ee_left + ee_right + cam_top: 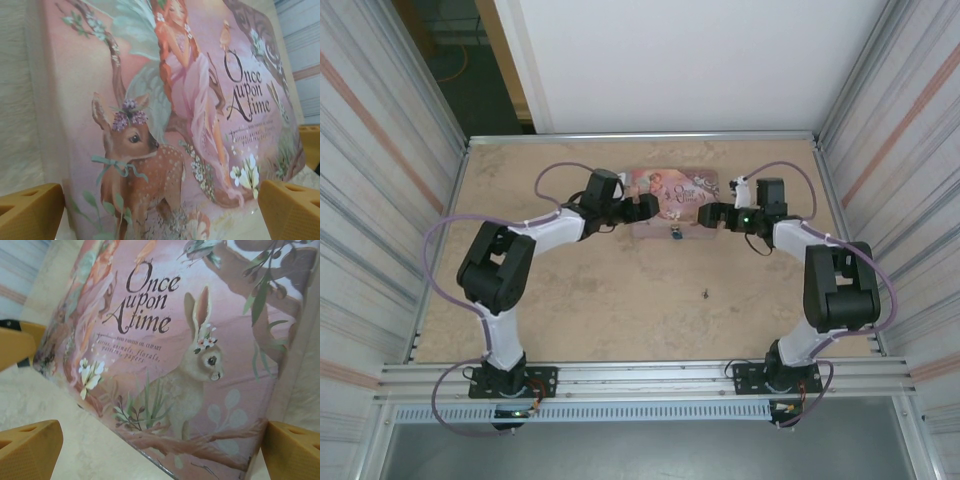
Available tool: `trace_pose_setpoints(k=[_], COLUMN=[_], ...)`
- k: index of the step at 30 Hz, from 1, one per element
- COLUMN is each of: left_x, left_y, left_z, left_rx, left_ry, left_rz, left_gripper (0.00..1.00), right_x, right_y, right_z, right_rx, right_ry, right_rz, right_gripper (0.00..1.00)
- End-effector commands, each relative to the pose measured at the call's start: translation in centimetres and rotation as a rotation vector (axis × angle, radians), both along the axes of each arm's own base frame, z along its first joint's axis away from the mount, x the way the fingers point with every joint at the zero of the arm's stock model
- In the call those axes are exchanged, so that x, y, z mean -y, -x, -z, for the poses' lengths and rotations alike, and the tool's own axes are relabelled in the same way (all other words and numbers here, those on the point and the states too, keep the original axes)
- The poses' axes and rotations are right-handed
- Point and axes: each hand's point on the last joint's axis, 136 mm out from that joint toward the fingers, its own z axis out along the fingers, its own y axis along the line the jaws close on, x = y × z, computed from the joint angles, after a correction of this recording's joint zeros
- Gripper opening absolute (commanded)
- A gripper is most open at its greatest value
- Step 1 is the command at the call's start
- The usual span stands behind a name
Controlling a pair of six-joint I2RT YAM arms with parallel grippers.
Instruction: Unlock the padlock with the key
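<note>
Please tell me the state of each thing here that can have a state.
tin box: lying flat, lid shut.
left claw: open, holding nothing, at the box's left end.
right claw: open, holding nothing, at its right end.
padlock: at the box's near edge; locked or not, too small to tell.

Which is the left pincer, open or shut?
Open. The left pincer has its fingers far apart, the pink tin showing between them.
</note>
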Motion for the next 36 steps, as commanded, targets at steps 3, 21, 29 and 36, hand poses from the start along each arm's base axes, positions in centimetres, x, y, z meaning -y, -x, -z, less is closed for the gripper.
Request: trace_pose_setpoints(k=[3, 21, 29, 36], left_x=[0.5, -7.3, -9.8, -11.4], left_y=[1.6, 1.8, 3.7, 8.3], left_z=[-4.1, -4.5, -6.9, -9.1], left_rx=[0.09, 0.092, 0.148, 0.202], left_ry=[0.091, 0.037, 0.025, 0.019], left_rz=[0.064, -0.088, -0.118, -0.093], left_gripper=[0.99, 0.99, 0.99, 0.99], right_x=[-5.7, -6.0, -2.3, 0.0], right_y=[3.3, 5.9, 7.6, 12.0], right_z=[-2.5, -1.9, -3.3, -3.6], right_rx=[0.035, -0.018, -0.033, -0.06], right_ry=[-0.077, 0.12, 0.242, 0.285], right_rz=[-0.127, 0.016, 0.136, 0.132], right_gripper=[0.99, 0.99, 0.99, 0.95])
